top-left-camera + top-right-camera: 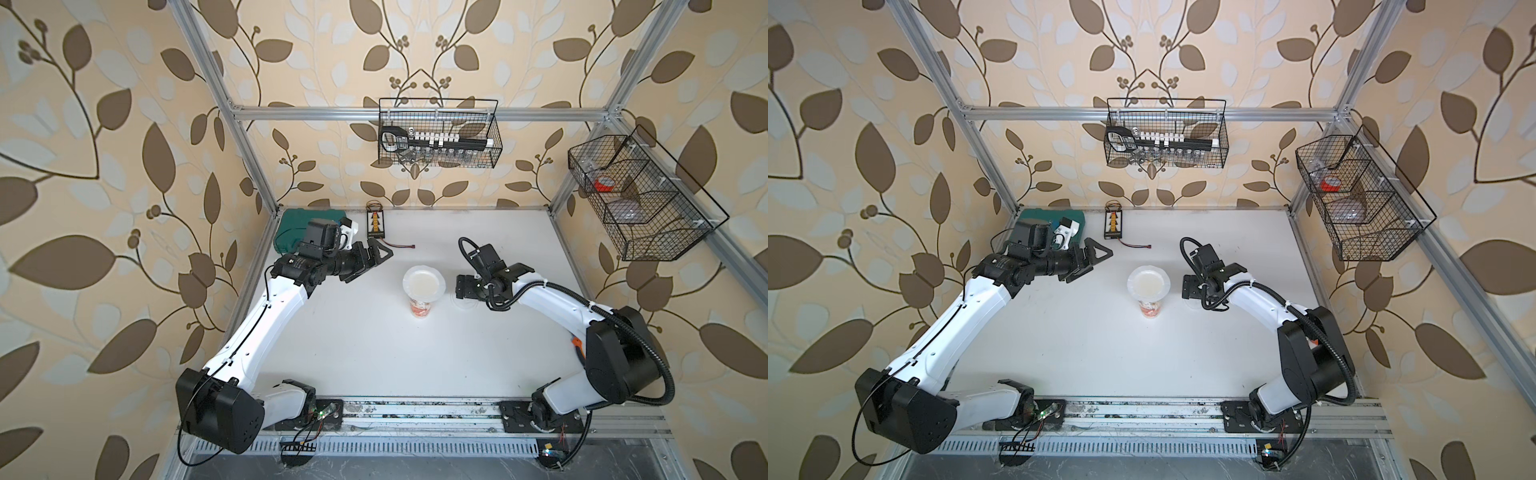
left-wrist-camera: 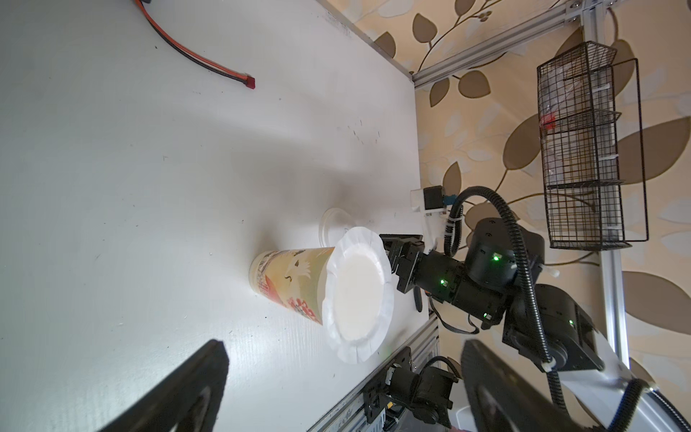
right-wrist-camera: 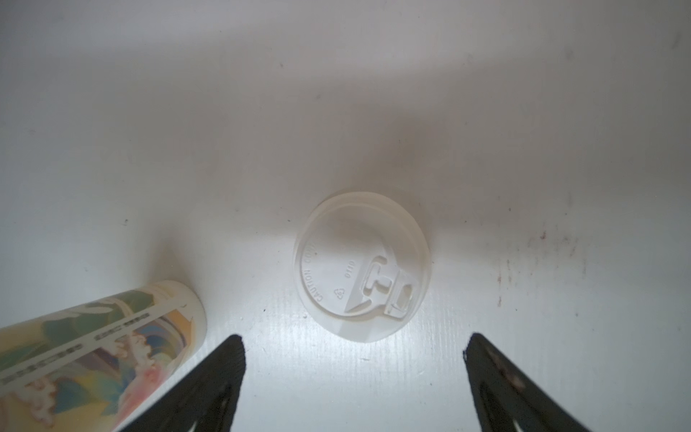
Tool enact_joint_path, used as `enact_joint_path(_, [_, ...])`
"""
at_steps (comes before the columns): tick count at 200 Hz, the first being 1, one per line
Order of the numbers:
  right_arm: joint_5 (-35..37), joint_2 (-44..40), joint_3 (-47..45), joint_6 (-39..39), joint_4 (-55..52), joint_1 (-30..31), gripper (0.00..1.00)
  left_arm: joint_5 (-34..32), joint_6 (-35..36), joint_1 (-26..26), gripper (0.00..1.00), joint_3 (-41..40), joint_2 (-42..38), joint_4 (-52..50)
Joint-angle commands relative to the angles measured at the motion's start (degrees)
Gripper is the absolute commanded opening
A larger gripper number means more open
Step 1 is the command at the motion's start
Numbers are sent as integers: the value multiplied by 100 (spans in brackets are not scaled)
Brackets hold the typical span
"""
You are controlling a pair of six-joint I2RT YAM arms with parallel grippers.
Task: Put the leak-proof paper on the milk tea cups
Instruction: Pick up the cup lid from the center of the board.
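The milk tea cup (image 1: 419, 309) (image 1: 1150, 309) stands upright mid-table, white with red-orange print. The leak-proof paper (image 1: 424, 282) (image 1: 1148, 284) (image 2: 359, 295) lies across its rim, its crinkled edge hanging over all round. Nothing touches the paper. My left gripper (image 1: 374, 264) (image 1: 1094, 264) (image 2: 342, 374) is open and empty, left of the cup and a little further back. My right gripper (image 1: 463, 286) (image 1: 1192, 286) (image 3: 354, 340) is open, pointing down just right of the cup (image 3: 93, 344). A stiff white lid (image 3: 362, 265) lies flat on the table below it, untouched.
A green cloth (image 1: 307, 224) and a small board with a red-black cable (image 1: 375, 226) lie at the back left. Two wire baskets hang on the walls, one at the back (image 1: 438, 133) and one on the right (image 1: 636, 199). A metal rail (image 1: 415, 411) runs along the front edge.
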Motion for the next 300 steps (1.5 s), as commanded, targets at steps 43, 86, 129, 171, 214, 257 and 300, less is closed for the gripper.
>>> enact_joint_path(43, [146, 736, 354, -220, -148, 91, 86, -127, 283, 118, 99, 118, -249, -147])
enact_joint_path(86, [297, 1093, 588, -301, -242, 105, 89, -109, 256, 127, 99, 72, -221, -104])
enact_joint_path(129, [280, 1292, 733, -334, -242, 105, 90, -91, 244, 143, 99, 33, -201, -77])
enact_joint_path(171, [286, 1385, 726, -343, -216, 110, 90, -70, 237, 149, 99, 50, -164, -67])
enact_joint_path(214, [297, 1434, 699, -361, -181, 126, 86, -56, 229, 162, 99, 42, -150, -58])
enact_joint_path(257, [340, 1474, 708, -370, -180, 165, 85, -43, 219, 171, 99, 16, -159, -49])
enact_joint_path(300, [384, 1501, 693, -379, -189, 179, 86, -21, 209, 174, 99, -11, -172, -25])
